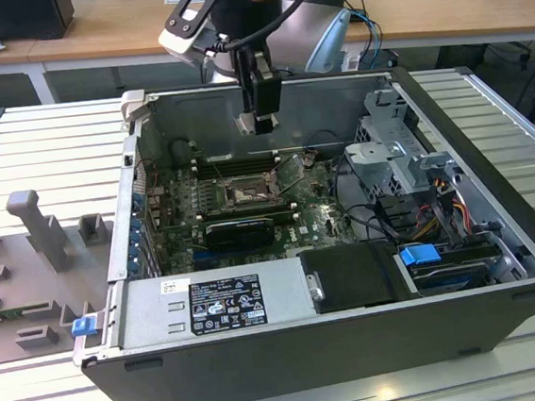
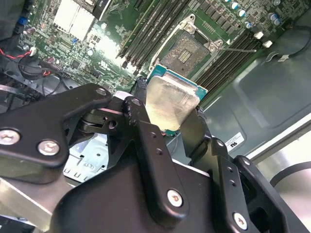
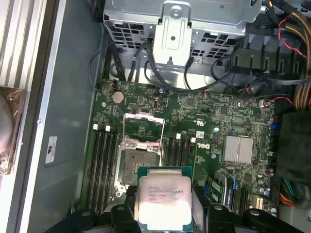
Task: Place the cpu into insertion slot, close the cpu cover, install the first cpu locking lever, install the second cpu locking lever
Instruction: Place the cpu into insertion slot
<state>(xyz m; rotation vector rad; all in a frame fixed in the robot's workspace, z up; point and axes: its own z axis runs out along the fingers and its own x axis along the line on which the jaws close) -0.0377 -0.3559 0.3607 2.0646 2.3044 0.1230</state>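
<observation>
The gripper (image 1: 261, 116) hangs over the open computer case (image 1: 507, 324) with its jaws clamped on the cpu (image 1: 248, 122), one finger on each of two opposite edges, so that the chip's silvery top faces the cameras in both wrist views. In the second wrist view the cpu (image 2: 170, 104) sits between the black fingers (image 2: 141, 121), and most of its body stands out past their tips. The insertion slot (image 3: 137, 162) lies beyond the jaws on the green motherboard (image 3: 214, 116), straight ahead of the chip's free edge and clearly apart from it, with no contact yet. Its contact field is bare. The cpu cover (image 3: 142, 127) is swung up on the far side of the slot from the jaws, leaving the socket open. The chip is square, so it has no long axis to speak of; in the first wrist view the edges of the cpu (image 3: 163, 201) appear to run roughly parallel to the socket's rim. Memory slots (image 3: 104, 170) flank the socket on both sides of the jaws' line.
</observation>
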